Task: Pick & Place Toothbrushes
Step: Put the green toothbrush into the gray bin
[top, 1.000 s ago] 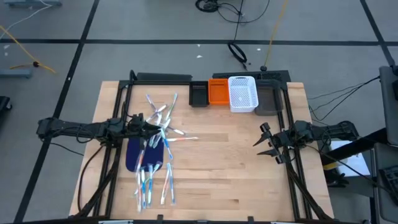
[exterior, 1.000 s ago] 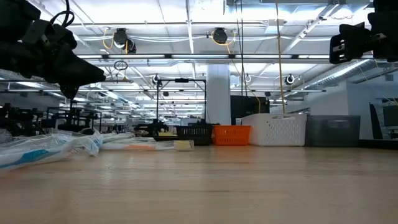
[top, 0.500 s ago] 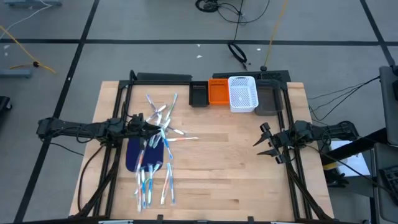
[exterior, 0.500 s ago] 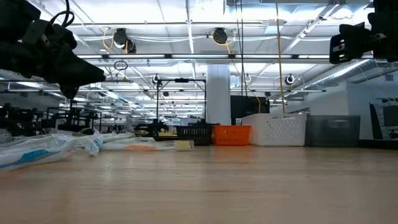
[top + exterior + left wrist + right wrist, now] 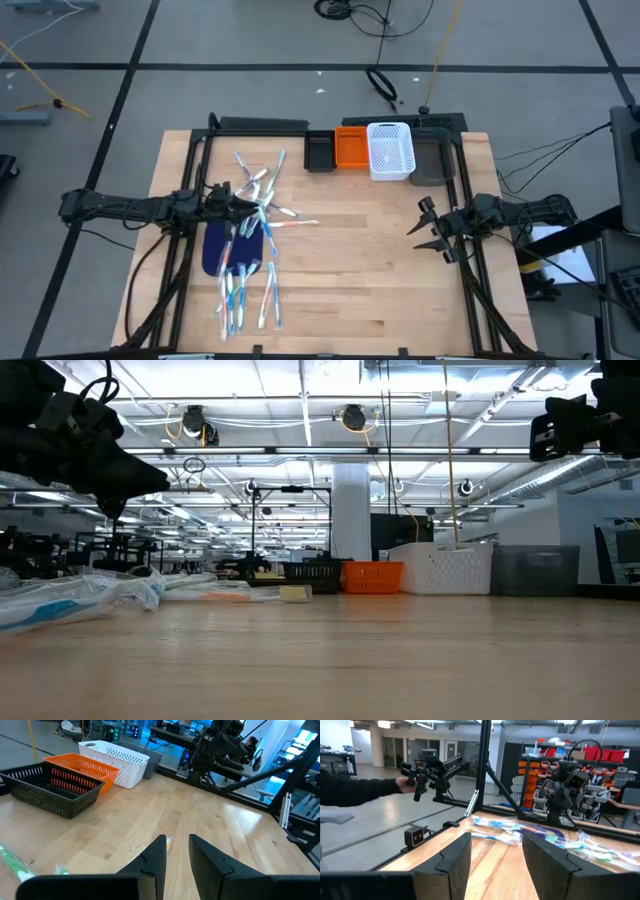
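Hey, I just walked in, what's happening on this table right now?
A two-armed robot is sorting toothbrushes, which lie scattered over a dark blue mat on the table's left side. The left claw hovers over that pile, fingers slightly apart, holding nothing that shows. The right claw waits open on the right side, empty. The black bin, orange bin and white bin stand along the far edge.

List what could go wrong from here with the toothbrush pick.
1. The toothbrushes lie crossed and overlapping in one pile, partly on the dark blue mat, so the left gripper above them may lift several or scatter them.
2. The black bin, orange bin and white bin stand side by side at the far edge; a long, thin brush could land across a rim.
3. The right gripper, open, waits far from the pile, so it probably cannot help quickly.
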